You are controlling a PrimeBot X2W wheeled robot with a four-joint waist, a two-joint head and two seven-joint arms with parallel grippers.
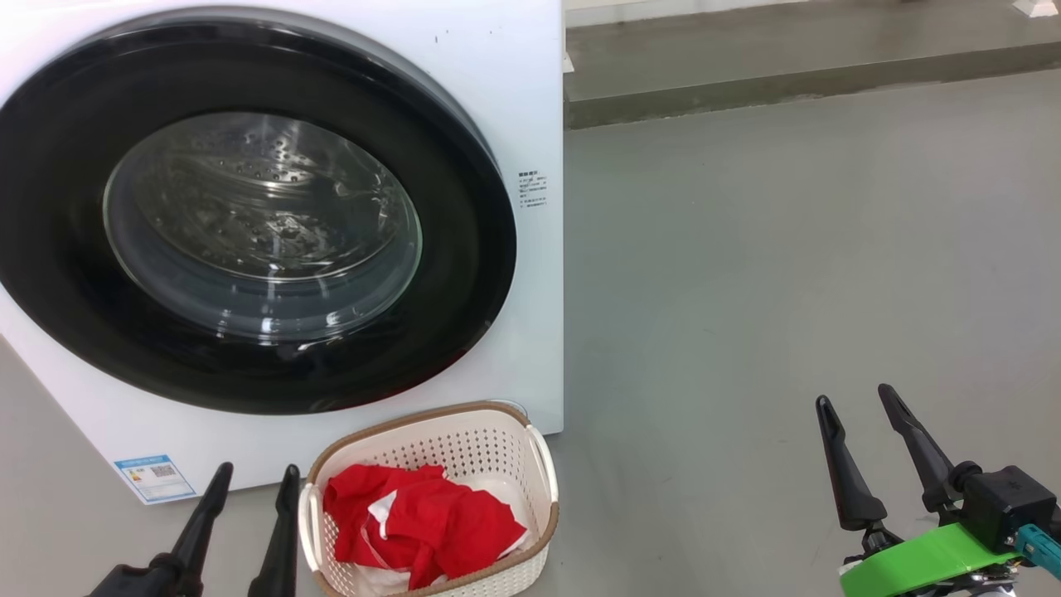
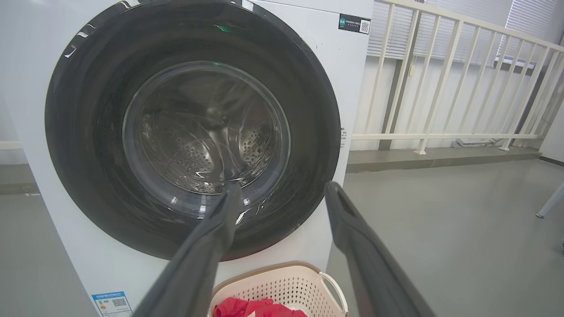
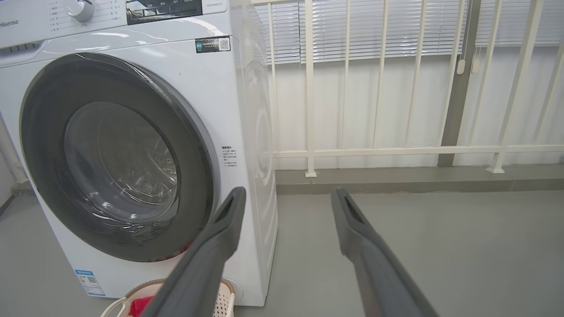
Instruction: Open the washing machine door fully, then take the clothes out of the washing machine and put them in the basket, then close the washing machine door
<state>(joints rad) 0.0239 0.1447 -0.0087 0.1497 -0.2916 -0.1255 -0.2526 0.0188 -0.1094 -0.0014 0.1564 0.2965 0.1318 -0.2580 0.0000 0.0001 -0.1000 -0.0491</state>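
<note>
head view: the washing machine door (image 1: pixel 464 249) lies shut against the white washing machine (image 1: pixel 530 99), and no red shows through its glass. the clothes (image 1: pixel 431 518) sit heaped in the basket (image 1: pixel 543 464) on the floor (image 1: pixel 746 249), just in front of the machine's lower right corner. they look soft, limp and light, best pinched at a raised fold. the basket looks light, stiff plastic that would skid if nudged. the left tool (image 1: pixel 256 471) stands wide open and empty just left of the basket; the right tool (image 1: pixel 854 396), equally spread and empty, is well apart over bare floor.

left wrist view: the door's glossy rim looks hard and slippery. i cannot make out a handle, so a hold would have to be found at the rim's edge.

right wrist view: open floor right of the machine gives swing room, bounded behind by a raised step (image 3: pixel 396 180) and a railing (image 3: pixel 308 88).
</note>
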